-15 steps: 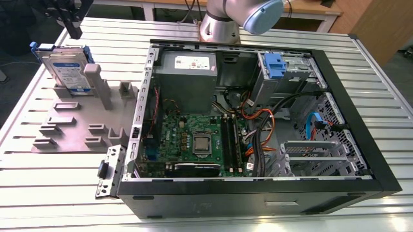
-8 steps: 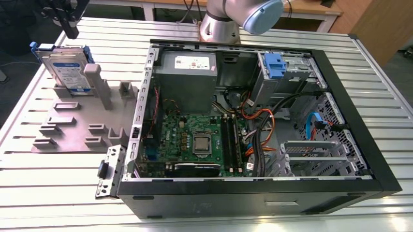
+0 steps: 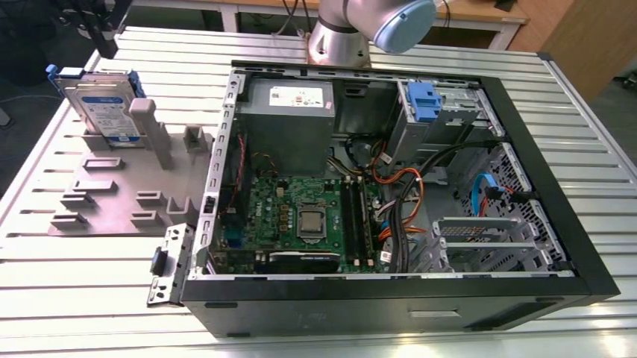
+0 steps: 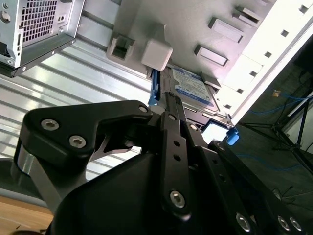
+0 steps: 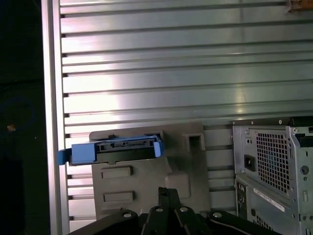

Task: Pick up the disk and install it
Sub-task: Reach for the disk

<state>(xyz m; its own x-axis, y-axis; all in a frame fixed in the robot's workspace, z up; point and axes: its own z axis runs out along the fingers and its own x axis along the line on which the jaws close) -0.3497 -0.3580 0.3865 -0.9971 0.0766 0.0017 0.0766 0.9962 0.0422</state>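
While the flat silver-grey disk (image 3: pixel 100 104) in its blue bracket stands upright on the grey plastic holder (image 3: pixel 110 186), its white-and-blue label (image 4: pixel 195 90) unreadable, the black claw (image 5: pixel 166 192) hovers near, pressed together, empty.

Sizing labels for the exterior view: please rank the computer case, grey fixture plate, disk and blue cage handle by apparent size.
Largest to smallest:
1. computer case
2. grey fixture plate
3. disk
4. blue cage handle
No two look alike.
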